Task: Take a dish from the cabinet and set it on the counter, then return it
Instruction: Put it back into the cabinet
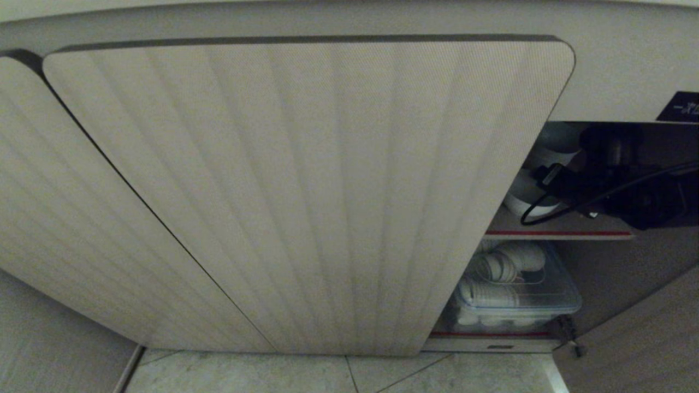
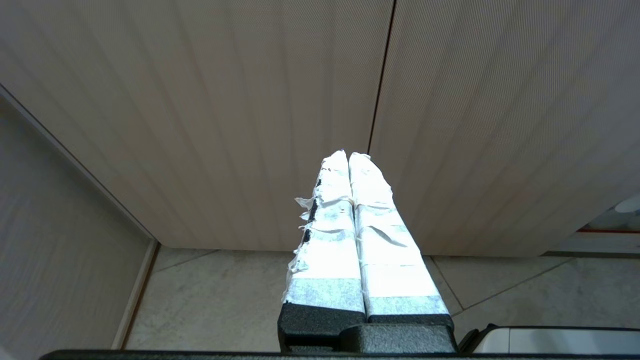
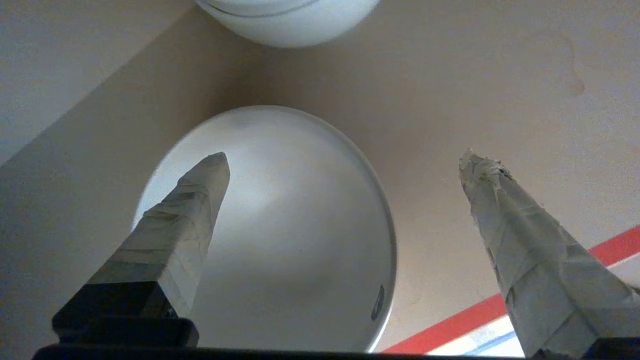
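Right hand [image 3: 345,157] spread over the dish [image 3: 280,235]; cabinet label [image 1: 683,107] unreadable.

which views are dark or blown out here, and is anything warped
Head view: dim, cabinet door bulges with lens distortion, right hand a black silhouette. Left wrist view: taped fingers blown out white. Right wrist view: evenly lit, soft sheen inside the bowl.
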### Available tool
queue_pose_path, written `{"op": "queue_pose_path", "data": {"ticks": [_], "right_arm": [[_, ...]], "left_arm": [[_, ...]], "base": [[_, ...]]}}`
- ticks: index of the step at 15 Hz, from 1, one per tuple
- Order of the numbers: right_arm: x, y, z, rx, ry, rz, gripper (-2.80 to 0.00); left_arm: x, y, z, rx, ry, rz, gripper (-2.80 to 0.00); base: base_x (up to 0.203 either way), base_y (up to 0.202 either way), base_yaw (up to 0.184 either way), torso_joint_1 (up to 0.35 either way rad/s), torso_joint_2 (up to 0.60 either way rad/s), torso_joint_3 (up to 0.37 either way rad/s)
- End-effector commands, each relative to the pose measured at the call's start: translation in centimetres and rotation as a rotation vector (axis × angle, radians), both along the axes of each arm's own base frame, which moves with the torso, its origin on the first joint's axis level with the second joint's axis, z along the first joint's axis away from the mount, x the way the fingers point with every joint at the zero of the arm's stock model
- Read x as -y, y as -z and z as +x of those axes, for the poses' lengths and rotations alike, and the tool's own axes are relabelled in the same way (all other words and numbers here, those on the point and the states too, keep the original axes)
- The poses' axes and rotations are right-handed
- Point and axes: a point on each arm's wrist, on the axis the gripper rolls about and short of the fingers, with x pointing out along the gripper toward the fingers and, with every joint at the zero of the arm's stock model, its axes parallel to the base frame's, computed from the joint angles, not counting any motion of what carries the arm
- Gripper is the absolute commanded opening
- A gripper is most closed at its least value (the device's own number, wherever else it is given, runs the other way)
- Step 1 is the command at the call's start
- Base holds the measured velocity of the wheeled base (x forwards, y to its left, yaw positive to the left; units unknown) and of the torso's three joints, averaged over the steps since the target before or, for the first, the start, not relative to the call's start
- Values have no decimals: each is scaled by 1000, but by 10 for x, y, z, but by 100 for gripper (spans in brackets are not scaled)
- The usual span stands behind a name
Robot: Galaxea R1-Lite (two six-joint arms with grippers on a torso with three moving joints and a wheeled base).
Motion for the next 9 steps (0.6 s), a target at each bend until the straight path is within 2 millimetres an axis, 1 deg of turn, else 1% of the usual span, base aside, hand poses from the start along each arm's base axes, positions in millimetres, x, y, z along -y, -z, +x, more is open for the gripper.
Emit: {"op": "queue_pose_path", "data": {"ticks": [1,4,6,9], "right_arm": [[0,-3,-3,19,3,0,0],[1,5,-10,17,19,-28,0],[2,7,-14,37,4,-77,0],[2,5,-18,102,-23,-170,0]], "left_arm": [[0,0,0,1,-1,0,-280],[0,0,0,1,-1,0,-280],[0,0,0,1,-1,0,-280],[0,0,0,1,-1,0,-280]], "base": [[0,0,0,0,0,0],[0,0,0,0,0,0],[0,0,0,0,0,0],[0,0,0,0,0,0]]}}
